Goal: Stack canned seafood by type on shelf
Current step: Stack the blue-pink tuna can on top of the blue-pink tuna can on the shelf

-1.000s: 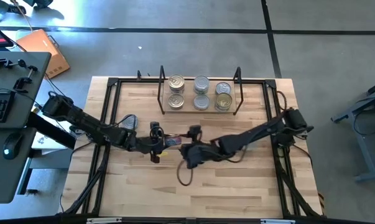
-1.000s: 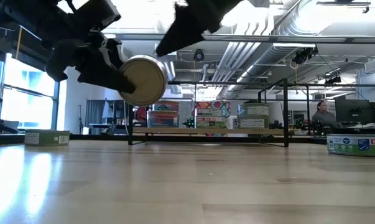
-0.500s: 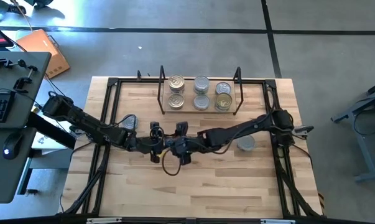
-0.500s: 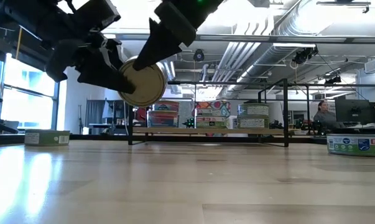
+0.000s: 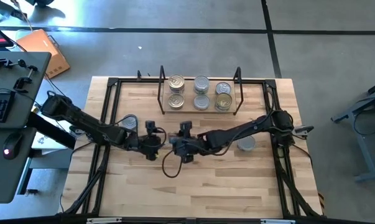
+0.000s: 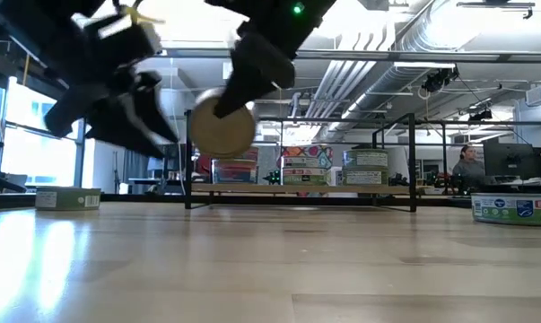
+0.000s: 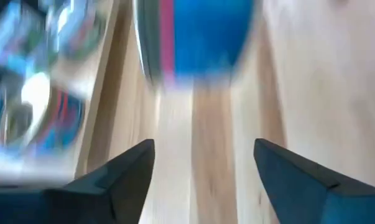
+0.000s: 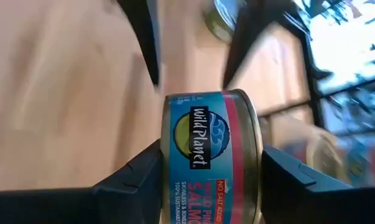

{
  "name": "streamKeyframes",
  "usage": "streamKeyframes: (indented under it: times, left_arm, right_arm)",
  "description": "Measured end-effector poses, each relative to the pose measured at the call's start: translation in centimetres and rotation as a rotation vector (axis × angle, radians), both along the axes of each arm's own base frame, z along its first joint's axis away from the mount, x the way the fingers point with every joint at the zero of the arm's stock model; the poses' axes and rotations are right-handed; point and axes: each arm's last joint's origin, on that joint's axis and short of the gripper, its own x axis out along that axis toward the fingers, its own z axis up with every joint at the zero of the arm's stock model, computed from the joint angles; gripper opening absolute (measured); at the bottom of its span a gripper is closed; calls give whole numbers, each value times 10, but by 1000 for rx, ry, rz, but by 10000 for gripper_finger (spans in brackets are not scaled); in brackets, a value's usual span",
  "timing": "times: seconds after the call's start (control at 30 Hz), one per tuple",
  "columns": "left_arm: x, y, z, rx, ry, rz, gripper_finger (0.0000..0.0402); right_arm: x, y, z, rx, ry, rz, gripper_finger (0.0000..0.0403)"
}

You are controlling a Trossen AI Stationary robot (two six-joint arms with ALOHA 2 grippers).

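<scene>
Right claw (image 5: 176, 144) grips a blue-and-red salmon can (image 8: 212, 163) on edge, above mid-surface (image 5: 224, 186). Left claw (image 5: 157, 138) hangs just beside it, fingers spread, empty. Behind sits the shelf (image 5: 199, 111) with six tins; loose cans lie either side. Beyond: ceiling ducts, bright windows, and a person (image 6: 467, 167) at a desk.

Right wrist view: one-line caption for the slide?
Right gripper closed on a Wild Planet salmon can above the wooden table, left gripper's open fingers just beyond it.
</scene>
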Motion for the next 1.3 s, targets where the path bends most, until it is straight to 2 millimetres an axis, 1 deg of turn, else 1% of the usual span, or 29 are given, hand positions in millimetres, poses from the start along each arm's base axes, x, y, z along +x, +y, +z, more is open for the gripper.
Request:
streamKeyframes:
  times: [0.1, 0.17, 0.27, 0.37, 0.5, 0.57, 0.63, 0.7, 0.77, 0.9, 1.07, 1.1, 1.23, 1.3]
  left_arm:
    - [-14, 4, 1, -42, 48, 98, 279]
    - [-22, 4, 2, -82, 56, 148, 281]
    - [-31, 0, 2, -132, 32, 169, 282]
    - [-36, -6, 1, -162, 1, 162, 283]
    - [-38, -14, 3, -139, -49, 161, 283]
    - [-39, -16, 4, -124, -69, 159, 283]
    - [-39, -17, 4, -113, -79, 159, 284]
    - [-40, -18, 4, -109, -81, 158, 284]
    - [-40, -18, 4, -109, -82, 159, 284]
    - [-40, -18, 4, -108, -80, 159, 284]
    - [-40, -18, 4, -108, -81, 159, 284]
    - [-40, -18, 4, -108, -81, 159, 284]
    - [-40, -18, 4, -108, -81, 160, 284]
    - [-40, -18, 4, -108, -81, 160, 284]
  right_arm:
    - [-3, -10, -3, -68, 22, -80, 181]
    - [-2, -21, -7, -111, 19, -125, 181]
    - [2, -40, -9, -188, -15, -174, 181]
    - [9, -61, -9, -255, -77, -178, 181]
    - [20, -90, -8, -363, -113, -130, 181]
    - [26, -105, -14, -415, -99, -111, 181]
    - [30, -117, -25, -465, -64, -97, 181]
    - [31, -127, -34, -503, -11, -91, 181]
    - [32, -135, -40, -526, 14, -118, 181]
    - [31, -142, -45, -552, 43, -176, 181]
    - [31, -141, -44, -531, 17, -195, 182]
    - [31, -141, -44, -532, 19, -195, 192]
    - [31, -141, -45, -520, 7, -206, 263]
    - [31, -141, -45, -516, 5, -209, 288]
